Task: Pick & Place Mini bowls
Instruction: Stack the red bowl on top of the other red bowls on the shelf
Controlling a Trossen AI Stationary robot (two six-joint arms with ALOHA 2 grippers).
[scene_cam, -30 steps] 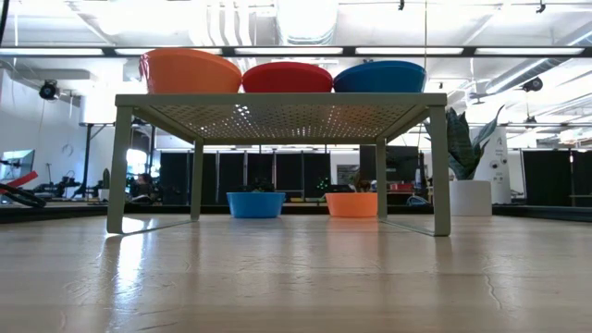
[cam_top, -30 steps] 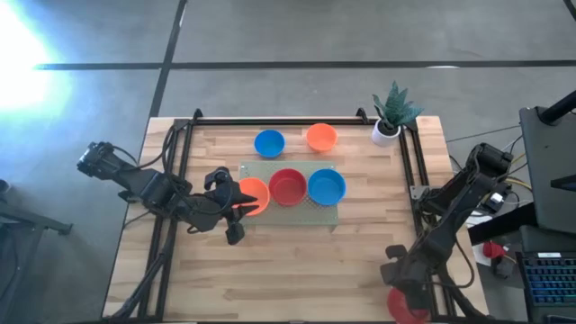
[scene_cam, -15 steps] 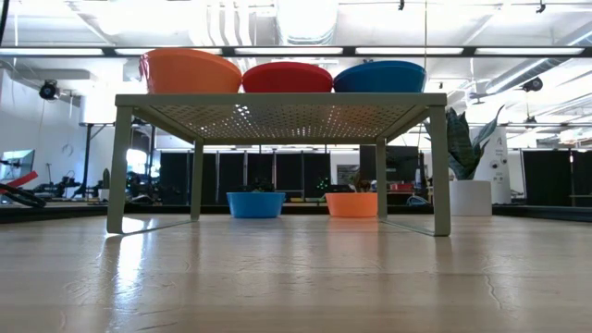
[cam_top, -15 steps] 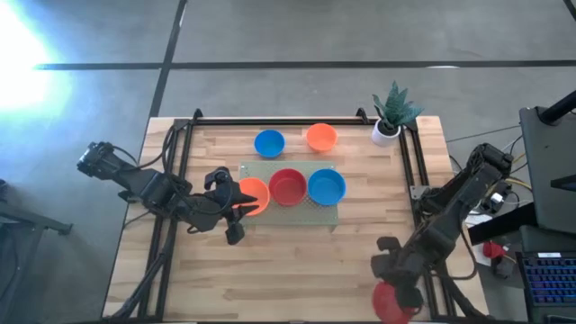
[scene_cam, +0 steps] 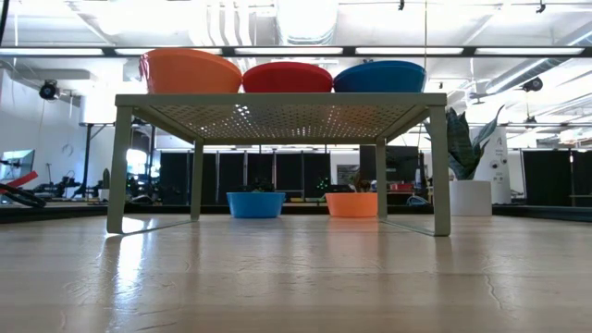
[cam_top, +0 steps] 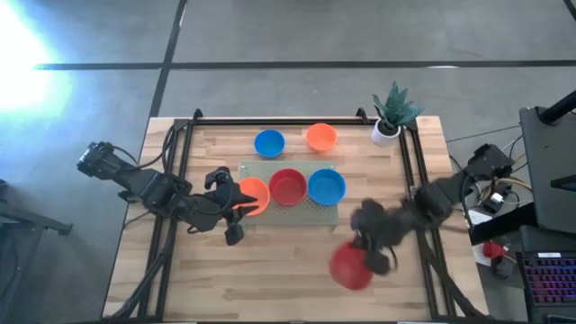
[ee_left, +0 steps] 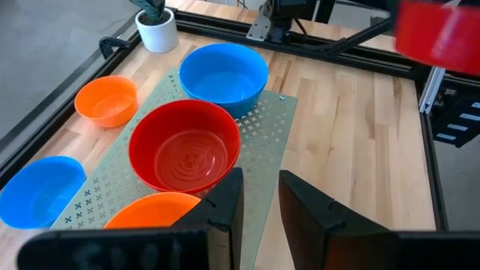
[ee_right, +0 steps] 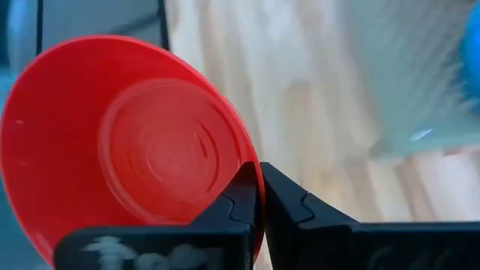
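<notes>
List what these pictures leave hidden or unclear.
- Right gripper: motion-blurred in the high view; its red bowl shows as a smear.
- Orange bowl on the rack: the left wrist view shows part of it behind the left gripper's fingers.
- Both arms: absent from the low view.
- Plant pot: top cut off by the left wrist view's edge.

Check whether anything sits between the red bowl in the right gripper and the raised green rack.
Nothing visible does. The right gripper, shut on the red bowl, is over bare wood, clear of the rack, whose top already holds three bowls.
</notes>
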